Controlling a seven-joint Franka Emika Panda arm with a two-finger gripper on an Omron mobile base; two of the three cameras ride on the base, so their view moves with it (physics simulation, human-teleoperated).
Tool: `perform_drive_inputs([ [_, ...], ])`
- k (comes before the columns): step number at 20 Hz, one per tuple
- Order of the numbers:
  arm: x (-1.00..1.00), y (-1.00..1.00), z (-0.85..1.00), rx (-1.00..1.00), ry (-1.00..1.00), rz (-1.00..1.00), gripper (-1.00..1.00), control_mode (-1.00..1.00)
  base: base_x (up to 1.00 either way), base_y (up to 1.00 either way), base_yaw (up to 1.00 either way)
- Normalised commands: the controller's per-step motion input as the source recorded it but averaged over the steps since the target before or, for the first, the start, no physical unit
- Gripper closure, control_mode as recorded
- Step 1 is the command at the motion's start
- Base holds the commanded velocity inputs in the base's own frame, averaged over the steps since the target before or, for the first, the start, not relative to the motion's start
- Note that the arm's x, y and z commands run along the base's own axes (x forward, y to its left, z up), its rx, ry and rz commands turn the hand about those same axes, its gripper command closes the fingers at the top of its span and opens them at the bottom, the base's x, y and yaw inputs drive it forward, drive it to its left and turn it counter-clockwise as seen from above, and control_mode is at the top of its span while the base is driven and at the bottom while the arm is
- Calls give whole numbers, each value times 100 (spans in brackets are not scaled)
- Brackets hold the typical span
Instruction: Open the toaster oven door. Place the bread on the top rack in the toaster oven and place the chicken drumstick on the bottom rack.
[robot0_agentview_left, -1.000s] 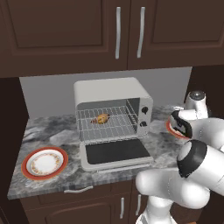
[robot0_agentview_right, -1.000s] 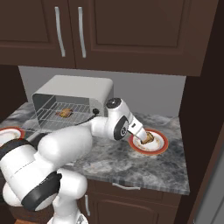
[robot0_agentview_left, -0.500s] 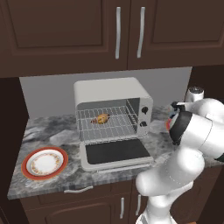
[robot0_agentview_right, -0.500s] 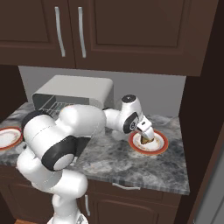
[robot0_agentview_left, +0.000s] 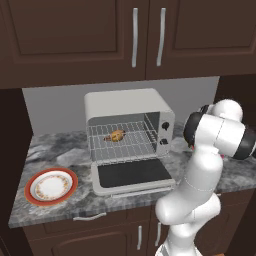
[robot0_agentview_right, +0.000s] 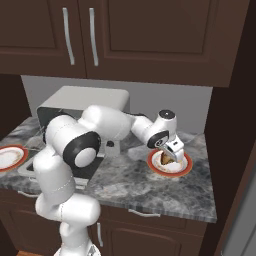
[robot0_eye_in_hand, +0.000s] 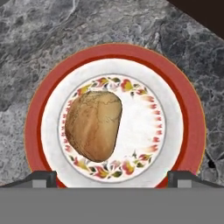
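My gripper (robot0_agentview_right: 172, 151) hangs with jaws spread wide, empty, just above the bread (robot0_eye_in_hand: 93, 124) on its red-rimmed plate (robot0_eye_in_hand: 192, 131). The toaster oven door (robot0_agentview_left: 131, 175) lies open; the drumstick (robot0_agentview_left: 116, 135) sits on 1 rack. Bread pickup is in hand: next I descend and close.

- A home kitchen (rendered): dark wood cabinets (robot0_agentview_left: 75, 40) with slim metal handles above a grey marbled counter (robot0_agentview_right: 135, 185).
- A toaster oven (robot0_agentview_left: 129, 140) and red-rimmed plates (robot0_agentview_left: 51, 185) sit on it.
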Motion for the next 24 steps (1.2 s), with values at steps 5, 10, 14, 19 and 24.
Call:
perform_drive_inputs([
  [5, 34, -2, -13, 9, 0, 0, -100, -100, 0, 0, 0],
  [10, 31, -2, -16, 2, 0, 0, -100, -100, 0, 0, 0],
  [14, 8, -1, -26, 0, 0, 0, -100, -100, 0, 0, 0],
  [19, 2, 0, -35, 0, 1, -2, -100, -100, 0, 0, 0],
  [24, 12, 0, -26, 0, 0, -1, -100, -100, 0, 0, 0],
])
